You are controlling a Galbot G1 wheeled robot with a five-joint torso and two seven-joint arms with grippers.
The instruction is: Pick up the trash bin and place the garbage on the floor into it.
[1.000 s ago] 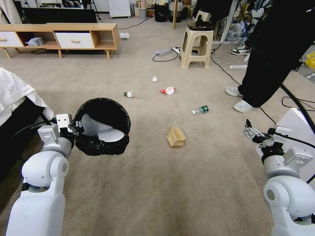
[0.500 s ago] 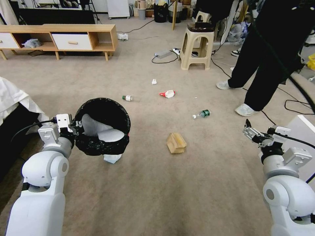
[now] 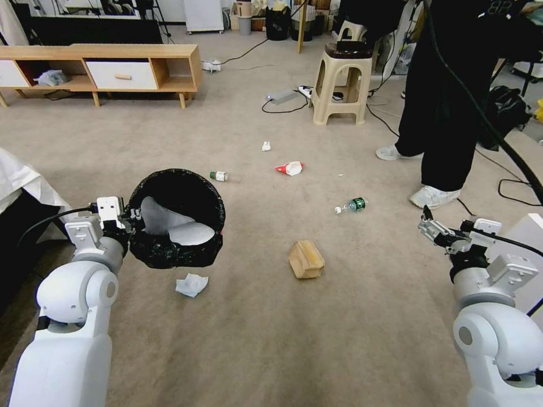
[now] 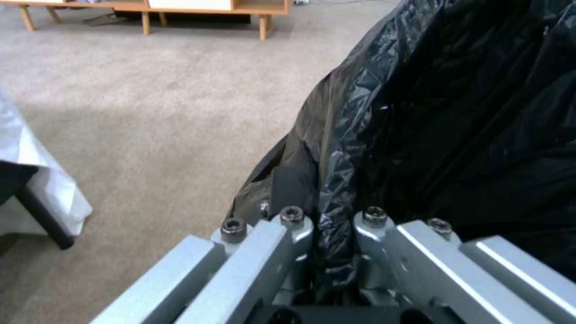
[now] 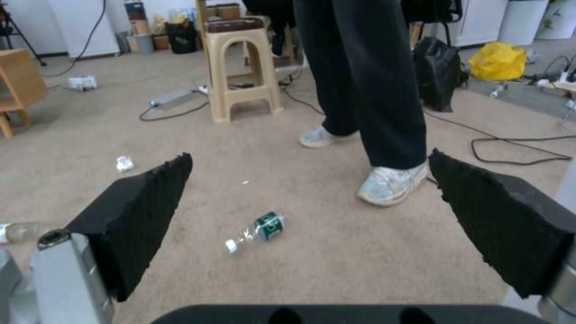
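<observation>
Carpet floor (image 3: 271, 339) is seen spread before the robot, with garbage scattered on it. The trash bin (image 3: 175, 217), lined with a black bag, is held above the floor on the robot's left, its bagged rim pinched between the fingers of the left gripper (image 4: 333, 252). A crumpled white paper wad (image 3: 191, 284) is seen on the floor just below the bin. A brown paper bag (image 3: 306, 259) lies near the middle; a green-labelled bottle (image 5: 257, 231) lies beyond it, in front of the right gripper (image 5: 312, 220), whose fingers are spread wide and hold nothing. Farther off, a red-and-white wrapper (image 3: 289, 168), a second small bottle (image 3: 219, 176) and a white scrap (image 3: 266, 146) are seen on the floor.
</observation>
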